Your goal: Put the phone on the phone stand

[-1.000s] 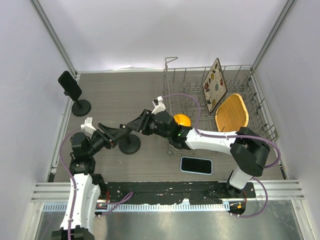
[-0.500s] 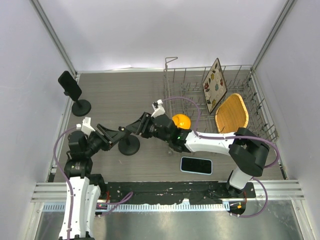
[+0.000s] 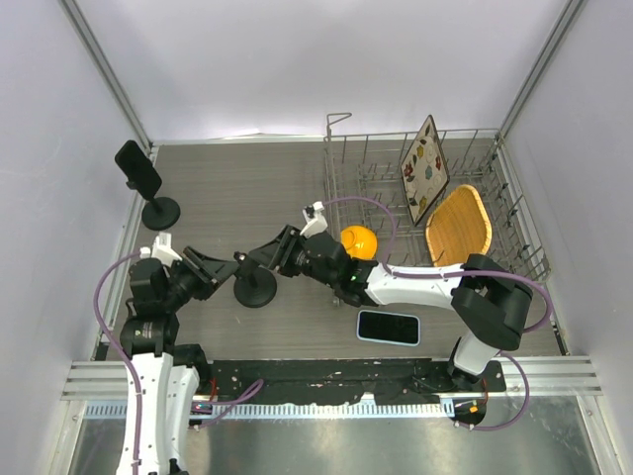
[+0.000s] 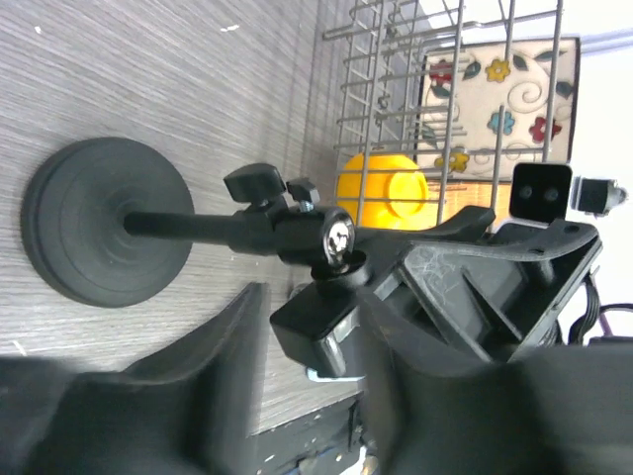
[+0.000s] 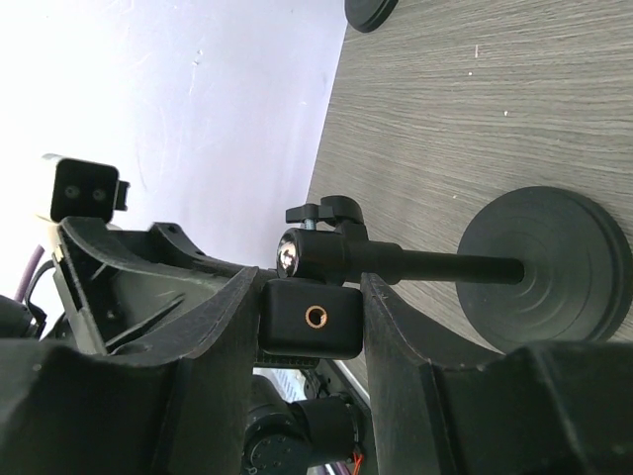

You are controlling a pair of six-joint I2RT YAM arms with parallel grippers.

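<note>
Down on the bench (image 3: 227, 198) near the right arm's base, the phone (image 3: 389, 327) lies flat, not picked up. Our right fingers (image 5: 223, 332) pinch the phone stand (image 3: 255, 287) head, and our left fingers (image 4: 232, 346) are spread around it. We reckon the actual placing's all left.

No text, label, brand or number is legible in any view. The phone (image 3: 388, 327) shows a dark screen, and the phone stand (image 3: 255, 288) bears no readable marking.
</note>
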